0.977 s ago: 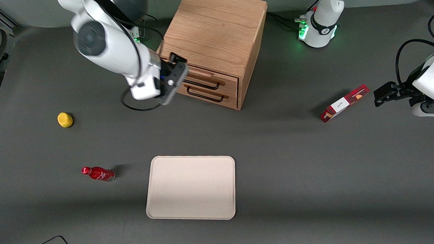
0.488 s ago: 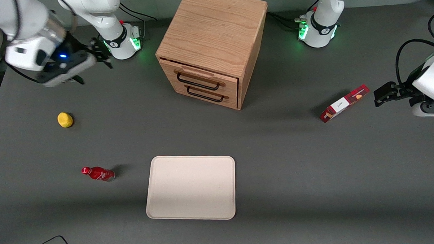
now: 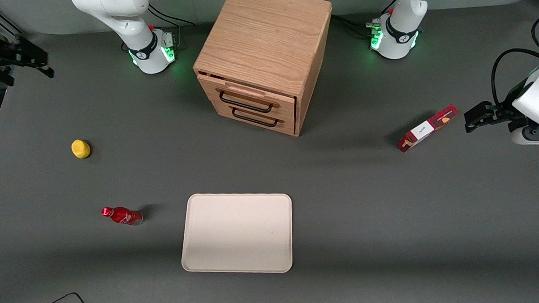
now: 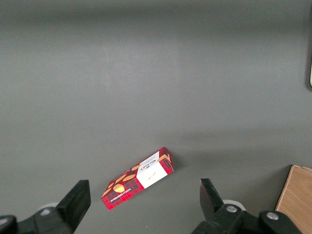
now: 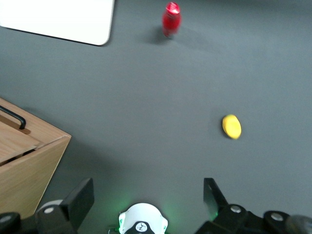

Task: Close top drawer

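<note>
1. Top drawer (image 3: pixel 245 98): upper slot of oak cabinet (image 3: pixel 265 39), pushed in nearly flush, thin dark gap at the end toward the working arm. Front faces the front camera at an angle; long axis level, along the cabinet face. Black wire handle (image 3: pixel 245 102) parallel to it.
2. Lower drawer (image 3: pixel 255 117) directly beneath, shut.
3. Gripper (image 3: pixel 22 54) at working arm's end of table, well apart from cabinet, fingers (image 5: pixel 80 197) spread wide, holding nothing.
4. Lemon (image 3: pixel 80 148), red bottle (image 3: pixel 121 215), tray (image 3: pixel 237 232) nearer the camera.

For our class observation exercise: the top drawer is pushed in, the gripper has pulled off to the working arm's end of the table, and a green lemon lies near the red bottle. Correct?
Not quite. The lemon is yellow, as the front view shows. The light oak top drawer is pushed in, the gripper is at the working arm's end, and the red bottle lies nearby.
</note>
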`<state>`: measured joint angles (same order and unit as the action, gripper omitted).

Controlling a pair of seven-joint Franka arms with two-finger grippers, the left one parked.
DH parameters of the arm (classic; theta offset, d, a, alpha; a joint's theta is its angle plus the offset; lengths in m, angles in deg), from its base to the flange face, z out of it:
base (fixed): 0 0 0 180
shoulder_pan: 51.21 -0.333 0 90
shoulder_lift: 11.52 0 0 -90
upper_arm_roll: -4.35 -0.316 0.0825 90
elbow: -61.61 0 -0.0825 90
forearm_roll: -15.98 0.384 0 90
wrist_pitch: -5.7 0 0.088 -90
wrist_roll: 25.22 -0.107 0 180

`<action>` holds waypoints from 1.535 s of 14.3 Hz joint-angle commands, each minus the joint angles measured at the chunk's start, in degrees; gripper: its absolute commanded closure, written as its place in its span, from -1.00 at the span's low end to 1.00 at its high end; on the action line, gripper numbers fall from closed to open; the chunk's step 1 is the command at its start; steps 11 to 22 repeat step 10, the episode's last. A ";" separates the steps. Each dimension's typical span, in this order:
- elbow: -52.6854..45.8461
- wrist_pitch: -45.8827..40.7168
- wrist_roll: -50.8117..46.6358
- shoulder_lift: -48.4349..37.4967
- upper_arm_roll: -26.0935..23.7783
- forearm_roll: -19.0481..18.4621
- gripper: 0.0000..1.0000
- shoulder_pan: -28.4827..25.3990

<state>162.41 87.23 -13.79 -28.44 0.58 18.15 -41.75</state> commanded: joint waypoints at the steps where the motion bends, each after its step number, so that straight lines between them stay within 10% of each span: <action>1: 6.06 5.56 -1.14 -2.16 1.13 0.47 -1.00 -0.40; 22: -0.51 6.45 -6.95 7.06 -3.17 -1.03 -1.00 -1.19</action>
